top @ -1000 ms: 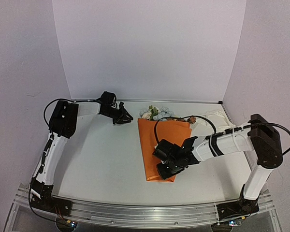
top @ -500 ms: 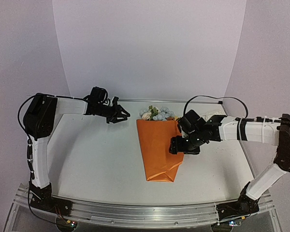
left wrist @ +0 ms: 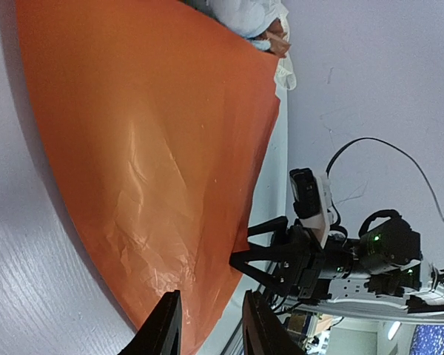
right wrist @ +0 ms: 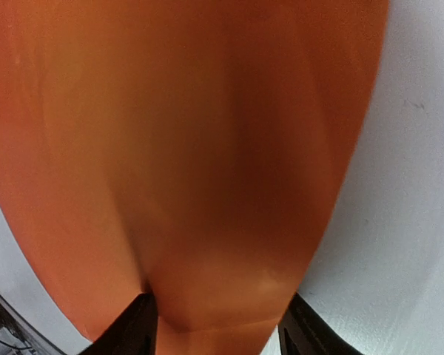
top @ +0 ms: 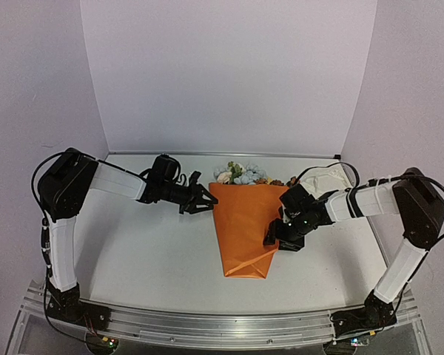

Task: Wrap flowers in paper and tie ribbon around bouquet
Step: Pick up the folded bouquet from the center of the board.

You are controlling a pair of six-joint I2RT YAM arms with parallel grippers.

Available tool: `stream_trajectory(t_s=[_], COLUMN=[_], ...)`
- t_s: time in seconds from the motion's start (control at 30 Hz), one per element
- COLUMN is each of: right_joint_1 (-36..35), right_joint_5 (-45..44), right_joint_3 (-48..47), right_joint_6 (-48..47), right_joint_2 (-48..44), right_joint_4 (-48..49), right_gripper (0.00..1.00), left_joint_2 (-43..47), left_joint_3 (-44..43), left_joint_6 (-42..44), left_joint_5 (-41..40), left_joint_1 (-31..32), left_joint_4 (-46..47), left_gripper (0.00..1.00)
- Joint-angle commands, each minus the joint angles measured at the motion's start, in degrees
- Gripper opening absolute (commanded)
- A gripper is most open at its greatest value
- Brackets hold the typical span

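1. Left of the bouquet (top: 244,229), the left gripper (top: 204,202) sits low over the table (top: 148,251), tips pointing right at the upper left edge of the paper (left wrist: 133,148). Its jaws are spread with nothing between them. They are just beside that edge, but whether they touch it I can't tell.
2. The bouquet itself lies flat, orange face up. Its long axis runs far to near: the flowers (top: 240,174) poke out of the wide far end, and the narrow folded end points back toward the arm bases.
3. On the bouquet's right edge, about halfway down, is the right gripper (top: 275,238), tips pointing left. Its own camera shows the fingers (right wrist: 137,327) standing apart with the paper's edge reaching in between them. That looks like straddling the edge, not pinching it.
4. Right of the bouquet's wide end, the ribbon (top: 327,180) lies in a pale heap beyond the right forearm. It is well apart from the left gripper and not yet on the bouquet.
5. My read is that the wrap looks formed and the ribbon is the step in hand. The ribbon lies to the right of the bouquet and behind the right jaws, so the right arm is much the nearer one. It would have to turn away from the paper toward the far right to fetch it. The tie must cross the bouquet's long axis, and the left gripper is well placed to steady the other side.
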State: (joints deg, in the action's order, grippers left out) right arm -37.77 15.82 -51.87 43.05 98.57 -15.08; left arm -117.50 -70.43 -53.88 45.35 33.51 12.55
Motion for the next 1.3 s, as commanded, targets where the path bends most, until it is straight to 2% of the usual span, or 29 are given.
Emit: stream_trajectory(t_s=[0.0,0.27,0.5,0.93,1.27], right_joint_1=[0.2,0.2,-0.1,-7.3,-9.8], right_joint_5=[2.4,6.3,9.1,5.1,3.8], right_joint_3=[-2.4,-7.5,-11.8,-25.2,-29.1], right_joint_6=[-2.0,-8.6,-15.2,-26.5,-29.5], right_joint_2=[3.2,7.6,10.7,17.6,20.4], right_joint_4=[2.6,-0.6,-4.4,-15.7,-19.0], right_gripper=[0.46,0.27,0.18,0.15,0.14], left_joint_2=[-0.2,0.8,2.9,10.3,17.1], left_joint_3=[1.2,2.9,5.0,15.3,22.7], left_joint_6=[-2.6,-1.4,0.8,4.1,6.5], left_joint_5=[-1.5,-8.4,-14.2,-15.0,-14.8], left_joint_1=[-0.7,-0.7,-1.1,-1.3,1.0], left_joint_4=[4.7,-0.2,-5.0,-8.5,-14.6], left_gripper=[0.30,0.30,0.31,0.29,0.22])
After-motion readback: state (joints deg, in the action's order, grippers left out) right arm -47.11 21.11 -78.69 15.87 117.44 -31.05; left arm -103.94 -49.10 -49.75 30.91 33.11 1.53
